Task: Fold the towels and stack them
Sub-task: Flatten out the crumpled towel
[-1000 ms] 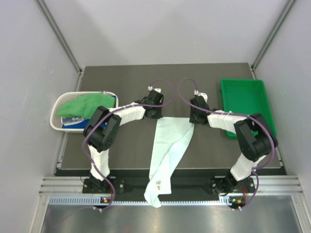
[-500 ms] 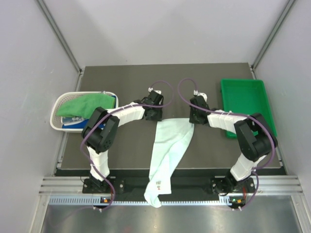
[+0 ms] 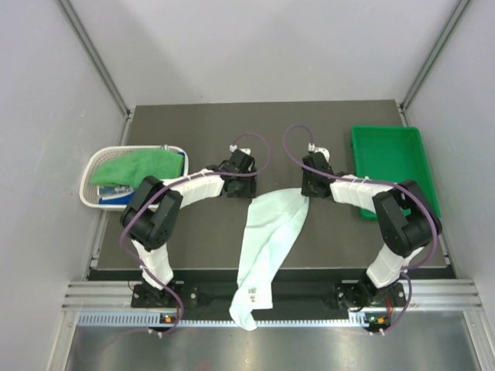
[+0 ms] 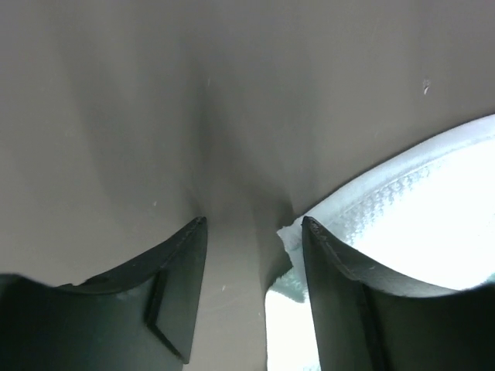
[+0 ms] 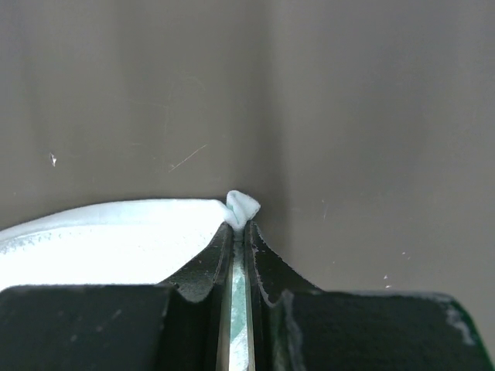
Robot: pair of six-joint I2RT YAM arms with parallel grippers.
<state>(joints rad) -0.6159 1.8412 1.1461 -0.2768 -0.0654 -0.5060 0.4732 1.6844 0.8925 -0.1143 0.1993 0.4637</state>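
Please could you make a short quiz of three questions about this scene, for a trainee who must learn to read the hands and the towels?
1. True or false: the left hand is clamped on the pale mint towel.
2. The right hand is: A) shut on a corner of the pale mint towel; B) open above it; C) out of every view.
3. Fill in: the bright green towel lies in the white ____.
Key: 1. False: its jaws stand apart, and the towel's corner lies beside them. 2. A. 3. basket.
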